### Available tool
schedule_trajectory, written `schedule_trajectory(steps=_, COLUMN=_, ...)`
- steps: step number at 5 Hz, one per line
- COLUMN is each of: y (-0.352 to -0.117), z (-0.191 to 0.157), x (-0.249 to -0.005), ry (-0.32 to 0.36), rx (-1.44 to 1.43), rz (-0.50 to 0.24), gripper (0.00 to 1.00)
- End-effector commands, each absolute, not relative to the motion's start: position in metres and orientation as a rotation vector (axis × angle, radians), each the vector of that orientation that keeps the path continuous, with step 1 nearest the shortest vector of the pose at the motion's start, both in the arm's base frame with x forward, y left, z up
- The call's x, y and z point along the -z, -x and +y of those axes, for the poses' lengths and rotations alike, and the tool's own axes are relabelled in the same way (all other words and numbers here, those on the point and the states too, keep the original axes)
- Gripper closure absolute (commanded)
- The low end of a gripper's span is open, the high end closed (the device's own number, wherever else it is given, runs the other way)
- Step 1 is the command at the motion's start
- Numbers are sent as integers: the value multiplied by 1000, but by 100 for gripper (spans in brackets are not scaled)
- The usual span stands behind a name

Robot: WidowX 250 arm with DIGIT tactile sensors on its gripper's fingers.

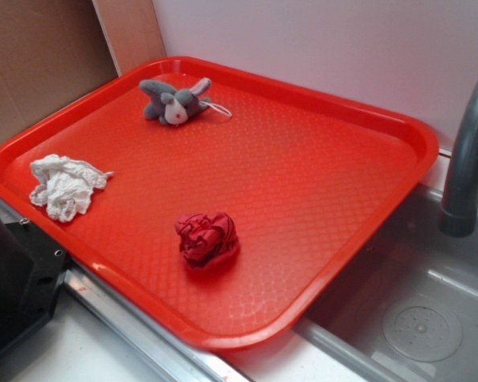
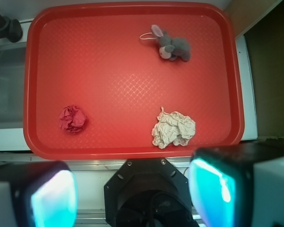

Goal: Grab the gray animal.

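Hovering above the near edge of a red tray (image 2: 132, 85), the claw (image 2: 132, 194) hangs released, its two fingers (image 2: 52, 194) spread wide and glowing teal in the wrist view, with nothing between them. The gray animal (image 2: 173, 47) lies on its side far ahead of the claw and slightly to its right, near the tray's far rim, its white string loop trailing left. A white paper wad (image 2: 174, 128) sits just ahead of the right finger; a red cloth wad (image 2: 72, 118) sits ahead of the left finger, well apart from the animal. No brand, label or writing can be read anywhere. The exterior view shows none of the claw, but does show a gray faucet (image 1: 470, 151) and a gray sink basin (image 1: 422, 302) beside the tray, a white wall (image 1: 327, 40) and brown cardboard (image 1: 40, 56) behind it. The tray's surface is textured with a fine diamond pattern.
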State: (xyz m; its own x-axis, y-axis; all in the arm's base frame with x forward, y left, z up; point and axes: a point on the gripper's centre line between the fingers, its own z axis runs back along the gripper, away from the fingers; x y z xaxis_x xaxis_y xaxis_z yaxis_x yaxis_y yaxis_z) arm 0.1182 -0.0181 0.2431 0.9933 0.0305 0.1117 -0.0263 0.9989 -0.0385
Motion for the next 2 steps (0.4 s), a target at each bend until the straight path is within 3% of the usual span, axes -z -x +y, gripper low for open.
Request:
schedule_trajectory(steps=1, y=-118, z=-18, x=-243, ry=37, rx=-28, rz=-112, gripper=0)
schedule_trajectory(steps=2, y=-168, z=32, x=-193, ry=-20, rx=116, rz=-117, gripper=0)
